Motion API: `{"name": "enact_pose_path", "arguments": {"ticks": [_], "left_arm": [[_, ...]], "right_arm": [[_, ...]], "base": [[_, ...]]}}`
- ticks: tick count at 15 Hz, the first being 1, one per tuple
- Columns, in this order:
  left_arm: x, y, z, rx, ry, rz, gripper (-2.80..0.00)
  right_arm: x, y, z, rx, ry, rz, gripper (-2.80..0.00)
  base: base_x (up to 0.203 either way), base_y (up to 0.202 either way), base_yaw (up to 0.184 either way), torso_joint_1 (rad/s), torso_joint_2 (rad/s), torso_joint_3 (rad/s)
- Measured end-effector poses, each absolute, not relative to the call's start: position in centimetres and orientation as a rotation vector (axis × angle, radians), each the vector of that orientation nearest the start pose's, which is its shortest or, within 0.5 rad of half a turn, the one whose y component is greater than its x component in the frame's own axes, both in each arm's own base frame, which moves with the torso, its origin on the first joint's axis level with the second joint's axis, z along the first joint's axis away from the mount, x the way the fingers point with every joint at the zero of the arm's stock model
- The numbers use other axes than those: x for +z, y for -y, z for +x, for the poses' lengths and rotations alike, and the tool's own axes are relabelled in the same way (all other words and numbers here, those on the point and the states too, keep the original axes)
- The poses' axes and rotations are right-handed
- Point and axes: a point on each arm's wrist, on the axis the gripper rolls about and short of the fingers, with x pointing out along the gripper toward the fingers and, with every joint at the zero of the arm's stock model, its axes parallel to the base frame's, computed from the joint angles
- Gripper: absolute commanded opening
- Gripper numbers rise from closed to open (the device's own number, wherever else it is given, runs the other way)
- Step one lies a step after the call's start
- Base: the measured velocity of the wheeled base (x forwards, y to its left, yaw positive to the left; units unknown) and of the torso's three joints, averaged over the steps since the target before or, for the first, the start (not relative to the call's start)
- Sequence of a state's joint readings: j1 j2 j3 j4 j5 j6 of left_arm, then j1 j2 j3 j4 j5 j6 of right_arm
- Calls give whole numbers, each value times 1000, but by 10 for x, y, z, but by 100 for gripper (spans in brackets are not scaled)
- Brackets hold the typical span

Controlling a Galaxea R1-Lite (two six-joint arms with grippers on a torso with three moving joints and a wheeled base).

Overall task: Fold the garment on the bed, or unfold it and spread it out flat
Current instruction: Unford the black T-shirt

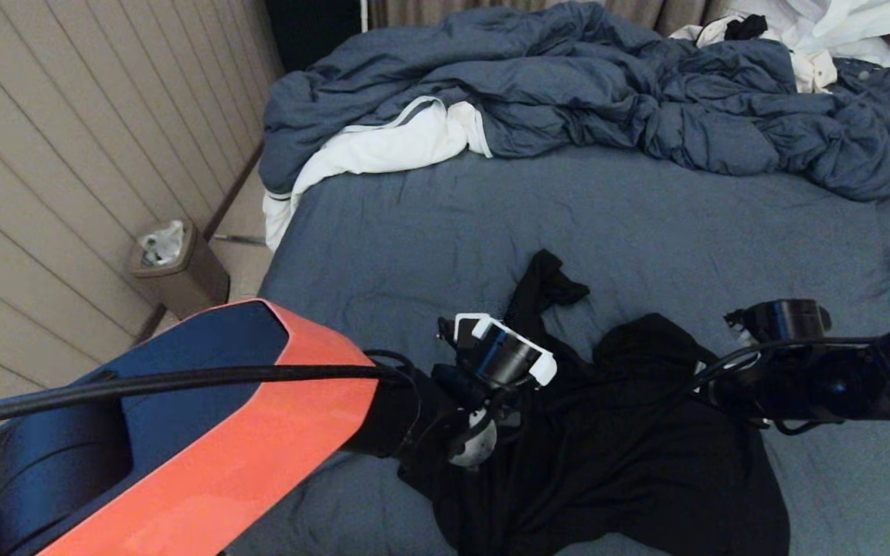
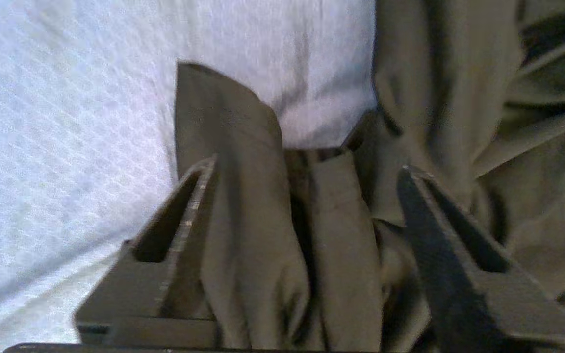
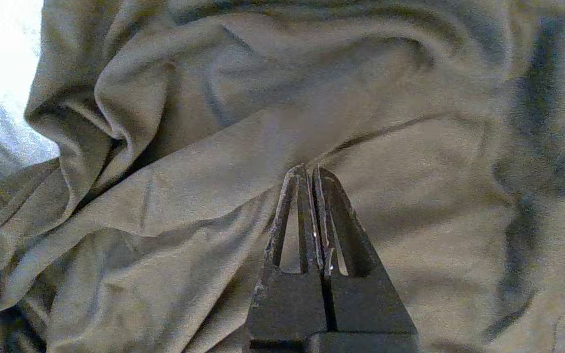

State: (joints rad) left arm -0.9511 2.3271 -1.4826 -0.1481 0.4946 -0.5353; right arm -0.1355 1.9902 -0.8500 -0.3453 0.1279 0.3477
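Observation:
The black garment (image 1: 607,448) lies crumpled on the near middle of the bed (image 1: 429,232), with one sleeve trailing away from me. My left gripper (image 2: 308,166) is open at the garment's left edge. Loose folds of the cloth (image 2: 258,235) lie between its wide-apart fingers. My right gripper (image 3: 309,167) is shut over the garment's right part. Creases in the cloth (image 3: 204,186) run to its tips, so it pinches a fold of the garment. The shirt's print is hidden.
A puffy blue-grey duvet (image 1: 607,85) is bunched along the far side of the bed, with a white cloth (image 1: 383,147) at its left end and white clothes (image 1: 823,31) at the far right. A small bin (image 1: 174,266) stands on the floor by the left wall.

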Motion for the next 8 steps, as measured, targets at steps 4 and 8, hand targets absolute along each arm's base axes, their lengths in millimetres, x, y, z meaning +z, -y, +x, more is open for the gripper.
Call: {"name": "enact_pose_path", "arguments": {"ticks": [4,8], "left_arm": [[58,369,274,-278,-635,-31,0],[55,369,275,-274,-639,-31,0]], "right_arm": [[73,42,333,-143,-781,433,-280],[72,43,333,-147,-784,433,-280]], "base": [[0,0,0,0,0,0],[0,0,0,0,0,0]]}}
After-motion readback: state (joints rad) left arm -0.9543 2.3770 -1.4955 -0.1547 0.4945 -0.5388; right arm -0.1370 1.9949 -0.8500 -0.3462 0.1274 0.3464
